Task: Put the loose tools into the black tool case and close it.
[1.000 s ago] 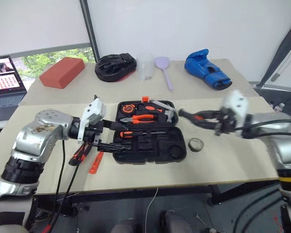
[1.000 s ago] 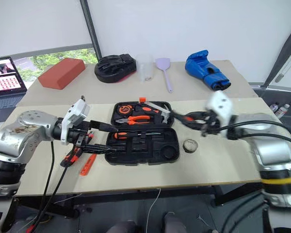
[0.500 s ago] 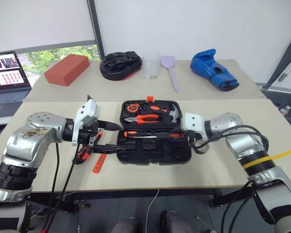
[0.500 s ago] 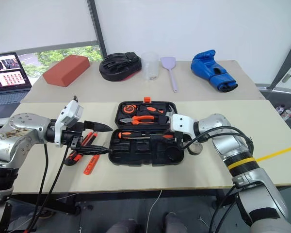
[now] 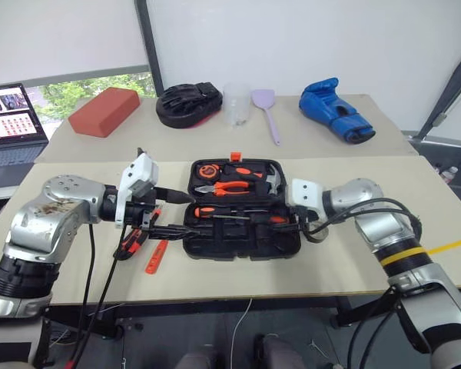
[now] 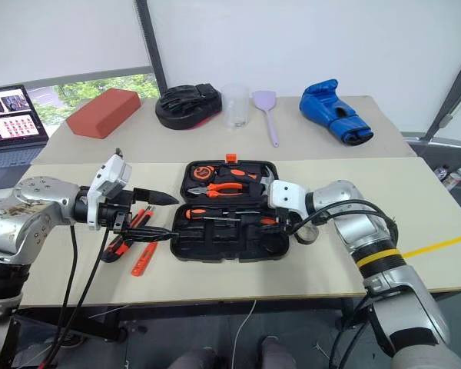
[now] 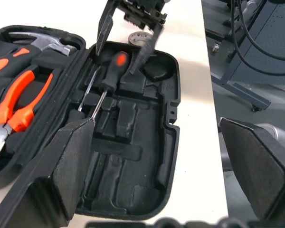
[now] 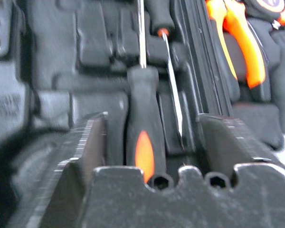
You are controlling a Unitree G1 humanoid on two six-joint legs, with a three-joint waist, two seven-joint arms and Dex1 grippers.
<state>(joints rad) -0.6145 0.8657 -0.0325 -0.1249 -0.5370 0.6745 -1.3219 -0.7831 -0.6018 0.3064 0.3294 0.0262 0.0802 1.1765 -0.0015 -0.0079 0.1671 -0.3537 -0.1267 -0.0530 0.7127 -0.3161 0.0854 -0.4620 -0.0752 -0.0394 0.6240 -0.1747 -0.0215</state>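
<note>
The black tool case [image 5: 242,219] lies open on the desk [image 5: 353,261]; the right wrist view shows what the head views cannot, one orange-and-black screwdriver [image 8: 145,142] resting in a slot between the right gripper's [image 7: 126,45] spread fingers, ungripped, and a second screwdriver [image 5: 234,212] lies beside it; the left gripper [image 5: 173,211] hovers at the case's left edge, fingers wide and empty; two loose orange tools [image 5: 142,250] lie on the desk below it; one tape roll [image 7: 137,38] sits right of the case.
</note>
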